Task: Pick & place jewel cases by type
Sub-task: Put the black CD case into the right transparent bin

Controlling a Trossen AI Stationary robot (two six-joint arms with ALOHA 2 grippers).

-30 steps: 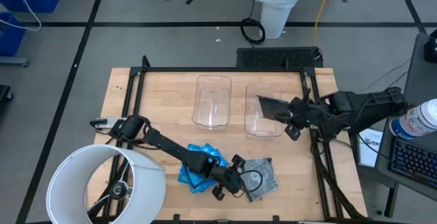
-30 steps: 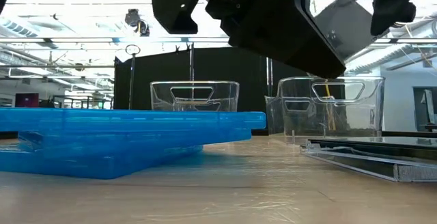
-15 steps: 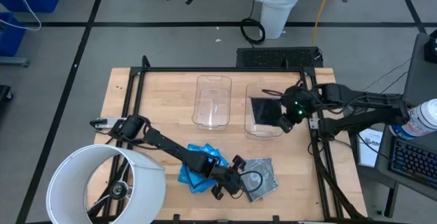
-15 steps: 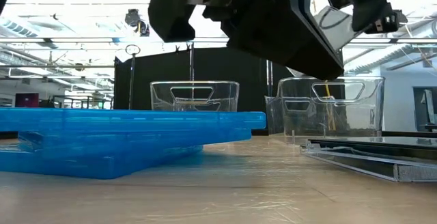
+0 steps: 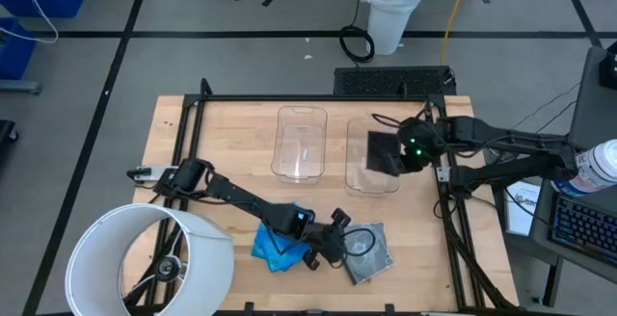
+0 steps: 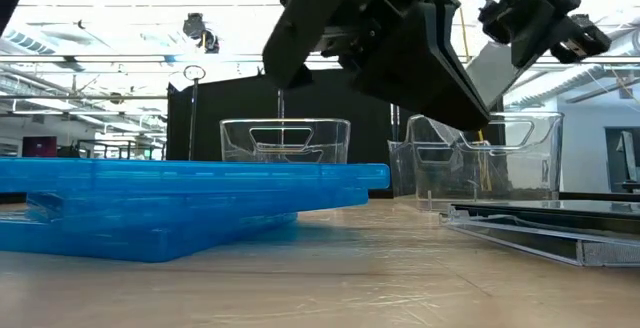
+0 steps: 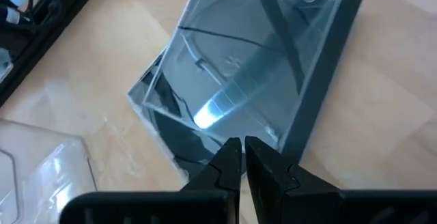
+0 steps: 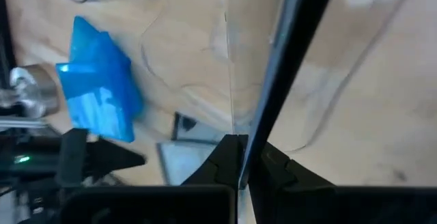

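Right claw point(image 8: 240, 157) clamping dark jewel case point(image 5: 384, 152)

Left arm: matte black links, slim and jointed, running out from a base at the desk point(image 5: 222, 123) edge
Left claw point(image 7: 240, 157): two black moulded fingers (blunt, stepped tips)
Right arm: black, bulkier housings, thin dark cables looping off its desk-edge side
Right claw point(image 8: 242, 161): black fingers, angular
Marking: a small green light on the right wrist housing

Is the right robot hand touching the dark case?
Touching. In the right wrist view, the right end effector pinches the dark case edge between its fingers.
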